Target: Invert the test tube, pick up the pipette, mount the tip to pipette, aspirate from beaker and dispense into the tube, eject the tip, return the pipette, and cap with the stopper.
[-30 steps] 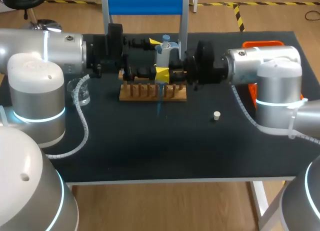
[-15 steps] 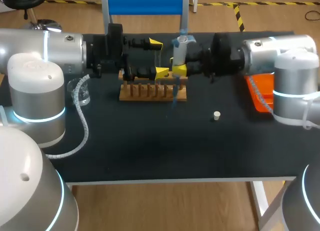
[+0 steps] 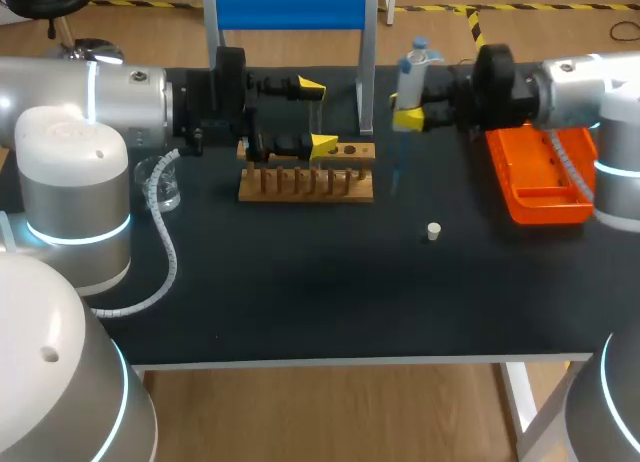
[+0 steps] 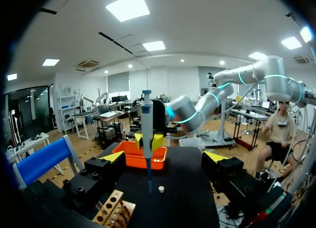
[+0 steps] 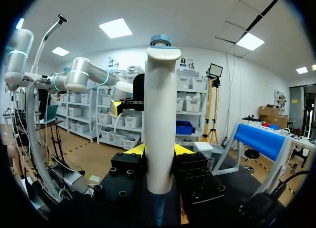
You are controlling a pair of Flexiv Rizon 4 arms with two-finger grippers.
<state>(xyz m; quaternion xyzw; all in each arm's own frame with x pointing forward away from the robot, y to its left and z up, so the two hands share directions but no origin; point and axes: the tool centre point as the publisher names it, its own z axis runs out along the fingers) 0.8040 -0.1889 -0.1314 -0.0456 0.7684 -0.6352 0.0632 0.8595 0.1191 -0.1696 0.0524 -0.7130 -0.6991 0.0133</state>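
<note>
Pipette [image 3: 411, 74] is upright just right of the rack [image 3: 305, 185], right gripper [image 3: 407, 116] clamped on its body. Tip is on and pointing down, so no drips; likely staged for ejection. Orange tray [image 3: 540, 182] sits further right of the rack, the pipette between. Left gripper [image 3: 316, 113] is above the rack, fingers apart. Stopper [image 3: 433, 231] lies on the counter, front-right of the rack.

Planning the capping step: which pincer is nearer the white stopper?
Right. The right pincer, shut on the pipette, hangs beyond the stopper; the left pincer sits farther off, by the wooden rack.
</note>
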